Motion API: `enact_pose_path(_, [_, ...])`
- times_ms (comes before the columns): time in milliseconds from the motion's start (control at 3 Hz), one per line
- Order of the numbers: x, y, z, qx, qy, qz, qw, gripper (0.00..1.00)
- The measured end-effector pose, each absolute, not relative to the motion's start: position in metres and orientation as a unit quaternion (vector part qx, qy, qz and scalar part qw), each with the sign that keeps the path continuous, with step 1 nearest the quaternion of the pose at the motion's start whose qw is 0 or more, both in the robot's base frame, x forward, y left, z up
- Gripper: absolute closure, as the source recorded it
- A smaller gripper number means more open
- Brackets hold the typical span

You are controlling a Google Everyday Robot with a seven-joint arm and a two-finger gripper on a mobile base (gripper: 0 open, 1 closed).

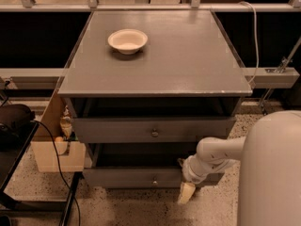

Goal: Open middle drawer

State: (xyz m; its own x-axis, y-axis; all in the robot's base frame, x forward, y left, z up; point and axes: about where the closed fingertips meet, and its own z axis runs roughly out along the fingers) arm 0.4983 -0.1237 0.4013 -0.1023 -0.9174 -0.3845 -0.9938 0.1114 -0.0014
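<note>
Two grey drawer fronts show under the grey cabinet top (188, 74). The upper, wider one (117, 130) has a small round knob (154, 133). The lower, narrower one, which I take to be the middle drawer (122, 178), has its knob (154, 181) at centre and a dark space above it. It stands out from the cabinet. No third front shows below it. My gripper (186, 192) hangs at the end of the white arm (216, 154), just in front of the right part of the middle drawer's front, right of the knob and pointing at the floor.
A white bowl (127, 40) sits on the cabinet top. A cardboard box (56, 154) and a black cable (56, 159) are at the left, beside a dark table (14, 140). My white body (273, 173) fills the right. The floor (131, 206) is speckled.
</note>
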Motion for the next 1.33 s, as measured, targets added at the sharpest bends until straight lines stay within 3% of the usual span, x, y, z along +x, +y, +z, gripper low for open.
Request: enact_pose_path(1333, [0.459,-0.13,0.401,-0.644,0.739,0.189,0.058,0.0])
